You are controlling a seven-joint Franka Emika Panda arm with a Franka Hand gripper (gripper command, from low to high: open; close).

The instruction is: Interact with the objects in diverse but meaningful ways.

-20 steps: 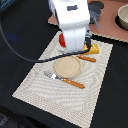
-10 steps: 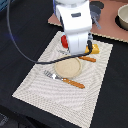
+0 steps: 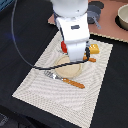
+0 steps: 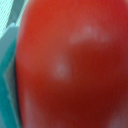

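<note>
— Where is the tomato?

— In the exterior view only a sliver of the red tomato (image 3: pixel 63 46) shows, at the left edge of the white arm (image 3: pixel 75 30), held above the far part of the striped placemat (image 3: pixel 50 87). In the wrist view the tomato (image 4: pixel 75 65) fills almost the whole picture, very close to the camera and blurred.

— And the tool?

— Hidden behind the arm's body in the exterior view, though a finger shows at the left edge of the wrist view; its jaws are clamped on the tomato.

— What is on the mat?

— A round tan plate (image 3: pixel 67 70) partly under the arm, an orange-handled fork (image 3: pixel 65 80) just near of it, and a yellow bread loaf (image 3: pixel 93 48) to the right of the arm. The mat lies on a black tabletop (image 3: pixel 20 45).
</note>
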